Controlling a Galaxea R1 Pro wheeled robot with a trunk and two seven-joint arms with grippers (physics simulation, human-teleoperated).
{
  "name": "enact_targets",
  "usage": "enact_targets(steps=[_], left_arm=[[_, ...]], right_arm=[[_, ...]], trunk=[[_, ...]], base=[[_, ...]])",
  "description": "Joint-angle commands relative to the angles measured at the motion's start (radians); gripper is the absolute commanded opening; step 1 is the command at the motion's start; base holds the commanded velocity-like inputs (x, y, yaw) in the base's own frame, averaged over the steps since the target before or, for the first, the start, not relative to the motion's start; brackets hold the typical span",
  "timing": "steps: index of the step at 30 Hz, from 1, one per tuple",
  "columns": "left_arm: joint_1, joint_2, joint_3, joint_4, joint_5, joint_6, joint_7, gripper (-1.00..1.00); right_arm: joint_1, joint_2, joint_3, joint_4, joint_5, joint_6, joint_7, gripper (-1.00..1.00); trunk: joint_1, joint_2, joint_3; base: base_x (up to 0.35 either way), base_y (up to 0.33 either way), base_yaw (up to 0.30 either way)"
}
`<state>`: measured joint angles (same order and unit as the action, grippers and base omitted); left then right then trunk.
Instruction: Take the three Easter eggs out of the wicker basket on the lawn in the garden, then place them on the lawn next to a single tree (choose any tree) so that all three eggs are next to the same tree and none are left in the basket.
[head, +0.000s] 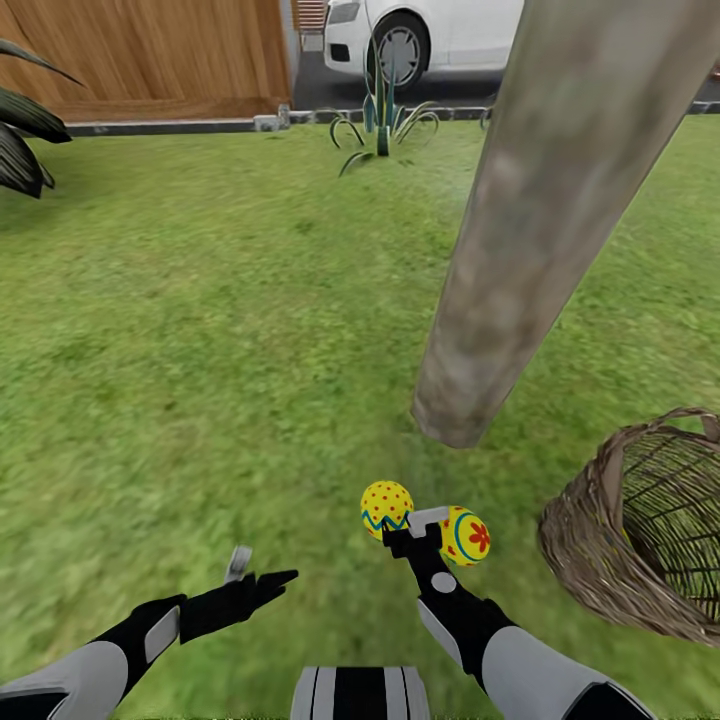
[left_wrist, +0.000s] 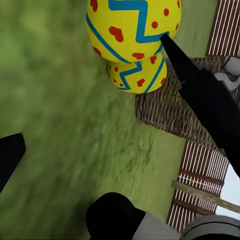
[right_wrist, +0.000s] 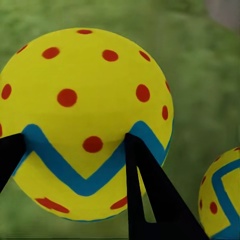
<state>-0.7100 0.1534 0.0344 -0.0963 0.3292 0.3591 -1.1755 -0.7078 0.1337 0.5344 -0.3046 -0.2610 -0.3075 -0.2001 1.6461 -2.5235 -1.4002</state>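
Two yellow Easter eggs with blue zigzags and red marks are just in front of the tree (head: 540, 220). The spotted egg (head: 386, 505) (right_wrist: 85, 115) is held between the fingers of my right gripper (head: 405, 535) (right_wrist: 74, 135). The other egg (head: 466, 535) (right_wrist: 222, 195) lies right beside that gripper. The wicker basket (head: 600, 520) (left_wrist: 160, 112) stands upright to the right of the eggs. My left gripper (head: 255, 578) (left_wrist: 92, 85) hangs open over grass to the left, and its camera sees both eggs (left_wrist: 132, 30).
A spiky plant (head: 383, 115) and a stone kerb stand at the lawn's far edge, with a wooden fence (head: 150, 50) and a white car (head: 420, 35) behind. Dark leaves (head: 20, 130) reach in at the far left. Open grass spreads left of the trunk.
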Motion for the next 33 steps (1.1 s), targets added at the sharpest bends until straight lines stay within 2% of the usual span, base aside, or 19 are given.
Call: enact_targets(steps=[1,10,17,25,29,30,33], left_arm=[[0.0,0.0,0.004,0.0,-0.001,0.011,-0.004,1.0],[0.0,0.002,0.004,0.0,-0.001,0.009,-0.004,1.0],[0.0,0.002,0.004,0.001,-0.001,0.006,-0.006,1.0],[0.0,0.002,0.004,0.002,-0.001,0.004,-0.005,1.0],[0.0,0.002,0.004,0.003,-0.002,0.002,-0.004,1.0],[0.0,0.001,0.004,0.003,-0.002,-0.002,-0.004,1.0],[0.0,0.001,0.004,0.003,-0.002,-0.017,-0.004,1.0]], right_arm=[[-0.001,0.0,0.009,0.001,-0.009,-0.004,-0.005,-1.0],[-0.001,0.0,0.009,0.001,-0.009,-0.004,-0.005,-1.0],[-0.001,0.0,0.009,0.0,-0.009,-0.004,-0.005,-1.0],[-0.001,0.0,0.009,-0.001,-0.009,-0.004,-0.005,-1.0],[-0.001,0.0,0.009,0.0,-0.009,-0.004,-0.005,-1.0],[-0.001,0.0,0.009,0.0,-0.009,-0.004,-0.005,1.0],[-0.001,0.0,0.009,0.001,-0.009,-0.004,-0.005,1.0]], trunk=[[0.0,-0.001,-0.005],[0.004,-0.003,-0.039],[0.004,-0.003,-0.039],[0.004,-0.003,-0.039],[0.004,-0.003,-0.039],[0.004,-0.003,-0.039],[0.004,-0.003,-0.039]], base=[[0.0,0.0,0.0],[0.0,0.0,0.0],[0.009,0.0,0.0],[0.275,0.0,0.0],[0.059,0.0,0.0],[0.009,0.0,0.0],[0.002,0.0,0.0]])
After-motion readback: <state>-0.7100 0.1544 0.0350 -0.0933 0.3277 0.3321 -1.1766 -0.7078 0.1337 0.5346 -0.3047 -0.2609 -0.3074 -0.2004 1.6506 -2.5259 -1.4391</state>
